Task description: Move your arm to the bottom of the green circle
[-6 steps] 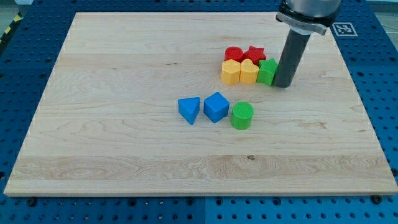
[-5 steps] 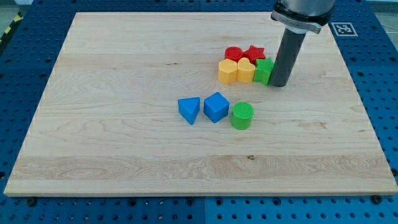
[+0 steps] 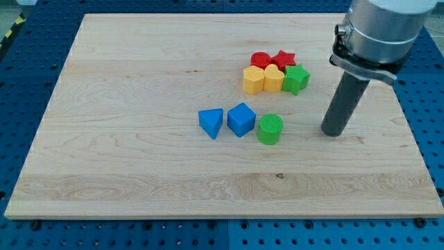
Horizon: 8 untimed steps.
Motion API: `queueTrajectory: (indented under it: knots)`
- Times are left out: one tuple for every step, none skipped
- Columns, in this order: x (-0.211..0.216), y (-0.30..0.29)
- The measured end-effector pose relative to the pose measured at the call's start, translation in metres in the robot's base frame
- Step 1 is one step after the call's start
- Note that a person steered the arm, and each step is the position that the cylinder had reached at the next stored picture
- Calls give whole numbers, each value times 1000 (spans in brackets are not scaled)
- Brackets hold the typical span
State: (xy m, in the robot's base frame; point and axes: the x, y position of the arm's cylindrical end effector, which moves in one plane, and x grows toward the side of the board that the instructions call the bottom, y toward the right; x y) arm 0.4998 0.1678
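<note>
Step in hand, judged: approach to the green circle (image 3: pixel 270 129), not yet complete. Tip (image 3: pixel 332 132) resting on bare board at about 3 o'clock from the green circle, well apart from it, touching no block. No claw fitted: a plain dark rod, nothing to open or close, nothing held. Green circle near board centre, a ribbed cylinder, just beside the blue cube (image 3: pixel 241 119) at its 10 o'clock; blue triangular block (image 3: pixel 211 123) further along at 9 o'clock. Cluster at 12 o'clock from the green circle, apart from it: red round block (image 3: pixel 261 60), red star (image 3: pixel 283 59), yellow hexagonal block (image 3: pixel 254 80), yellow heart-like block (image 3: pixel 275 78), green star-like block (image 3: pixel 296 78). Next move, judged: travel toward 7 o'clock from the present tip position, dipping below the green circle, then halting at its 6 o'clock, close by and without nudging it. Wooden board (image 3: pixel 139 173) open there.
</note>
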Motion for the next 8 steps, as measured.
queueTrajectory:
  knots:
    - [0, 0]
    - [0, 0]
    - [9, -2]
    - [32, -13]
    - [32, -13]
    - [43, -25]
    - [57, -54]
    - [57, -105]
